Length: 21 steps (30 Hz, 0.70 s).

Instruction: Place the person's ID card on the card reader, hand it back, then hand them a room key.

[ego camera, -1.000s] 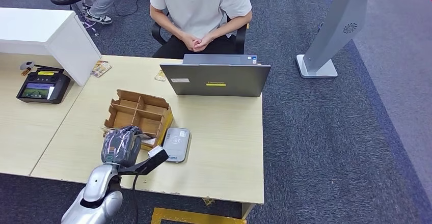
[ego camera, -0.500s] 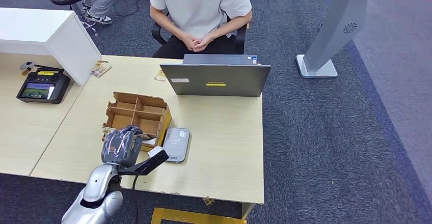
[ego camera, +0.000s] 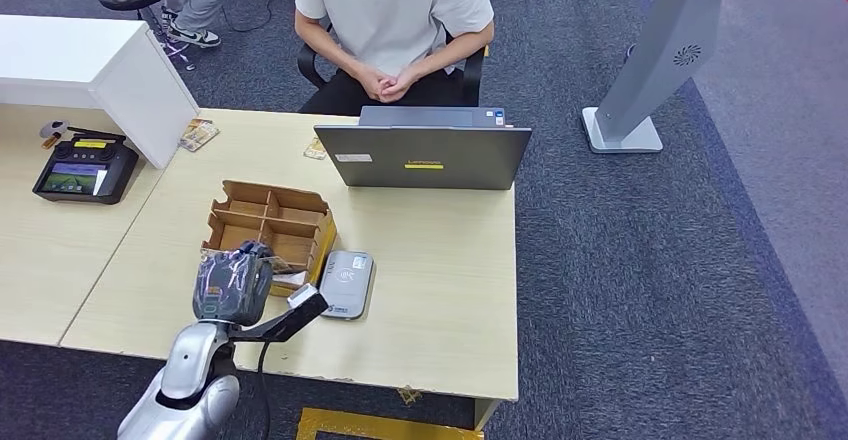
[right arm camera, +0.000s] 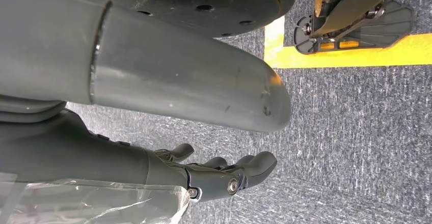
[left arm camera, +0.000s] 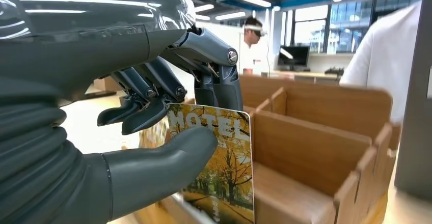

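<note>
holding: left hand (left arm camera: 153,107) pinches a printed room key card with "hotel" lettering and an autumn-tree picture (left arm camera: 221,168) between the thick grey thumb and the darker fingers (left arm camera: 216,89); the thumb lies across the card's printed face, the fingers curl behind its top edge.
left hand, head view: the hand (ego camera: 235,285), wrapped in clear plastic, sits over the near-left corner of the brown cardboard divider box (ego camera: 270,225).
card position: the room key card stands roughly upright, just in front of the box's compartment walls (left arm camera: 316,147); whether its lower edge touches the box, cannot tell.
right hand: the hand (right arm camera: 219,175) hangs beside the robot's body above dark grey carpet (right arm camera: 356,132), fingers loosely extended and slightly apart, nothing in them.
card reader: small grey rectangular card reader (ego camera: 346,283) lies flat on the light wooden table (ego camera: 450,290), just to the right of the box; nothing rests on its top.
person: a person in a pale t-shirt (ego camera: 395,10) sits across the table with hands clasped in the lap (ego camera: 385,82), behind a grey laptop with its lid up (ego camera: 422,155).
other items: black handheld controller with a screen (ego camera: 82,168) on the adjoining table to the left, well apart from the box.
</note>
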Available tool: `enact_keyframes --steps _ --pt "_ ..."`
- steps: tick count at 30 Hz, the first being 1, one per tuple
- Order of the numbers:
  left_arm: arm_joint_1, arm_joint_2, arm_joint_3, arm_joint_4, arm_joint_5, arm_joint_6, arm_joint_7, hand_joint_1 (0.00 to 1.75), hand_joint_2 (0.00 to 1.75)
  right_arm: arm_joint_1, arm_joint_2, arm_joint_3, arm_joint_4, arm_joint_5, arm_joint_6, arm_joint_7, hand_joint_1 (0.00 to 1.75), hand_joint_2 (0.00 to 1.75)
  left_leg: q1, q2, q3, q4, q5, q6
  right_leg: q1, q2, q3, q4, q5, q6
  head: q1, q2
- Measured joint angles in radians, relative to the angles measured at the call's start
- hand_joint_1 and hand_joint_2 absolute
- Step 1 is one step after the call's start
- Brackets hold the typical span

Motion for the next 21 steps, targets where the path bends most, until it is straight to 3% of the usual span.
enact_keyframes --steps 13,21 --pt "-0.069 0.085 0.0 -0.249 0.052 0.04 -0.046 1.75 1.75 0.0 0.0 0.0 0.0 -0.04 -0.005 -0.018 0.0 0.0 0.0 0.0 0.0 0.0 0.001 0.0 0.0 0.0 0.0 0.0 0.0 0.0 0.0 0.0" --pt "-0.114 0.13 0.0 -0.328 0.085 0.045 -0.06 1.75 1.75 0.0 0.0 0.0 0.0 -0.048 -0.006 -0.02 0.0 0.0 0.0 0.0 0.0 0.0 0.001 0.0 0.0 0.0 0.0 0.0 0.0 0.0 0.0 0.0"
